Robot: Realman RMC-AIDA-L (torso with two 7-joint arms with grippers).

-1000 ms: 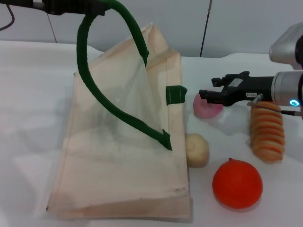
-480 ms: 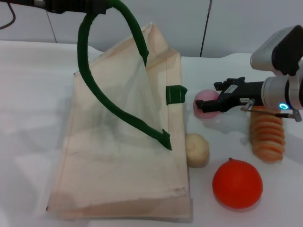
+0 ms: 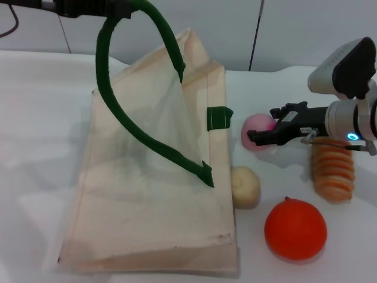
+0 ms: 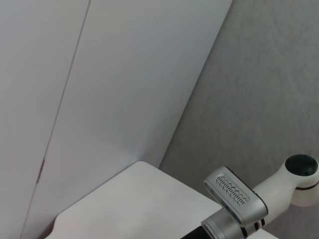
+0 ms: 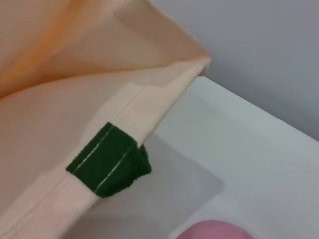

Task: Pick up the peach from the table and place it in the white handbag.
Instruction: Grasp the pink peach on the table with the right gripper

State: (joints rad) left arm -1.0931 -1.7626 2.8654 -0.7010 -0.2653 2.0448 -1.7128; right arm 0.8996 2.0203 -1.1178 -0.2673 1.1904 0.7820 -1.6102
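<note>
The peach [image 3: 257,129] lay on the white table [image 3: 41,118], just beside the right edge of the white handbag [image 3: 147,194] and level with the short green tab [image 3: 219,117] sewn to that edge. In the right wrist view only the top of the peach [image 5: 214,230] showed, near the same green tab [image 5: 108,160] and the bag's folded hem [image 5: 149,94].

The right gripper [image 3: 259,137] reached in from the right, its dark fingers [image 3: 277,131] lying across the near right side of the peach. The fingers were still wide open, just starting to close around the fruit, and contact could not be confirmed. The peach was on the table surface.

The left gripper [image 3: 88,7] was at the top left of the head view, clamped on the bag's dark green handle [image 3: 118,112] and holding it raised, so the upper cloth layer stood up as a tent.

A cream ball [image 3: 245,186] touched the bag's right edge, nearer the robot than the peach. An orange fruit [image 3: 295,229] sat further right and nearer. A ridged orange spiral item [image 3: 333,167] lay beneath the right arm.
</note>
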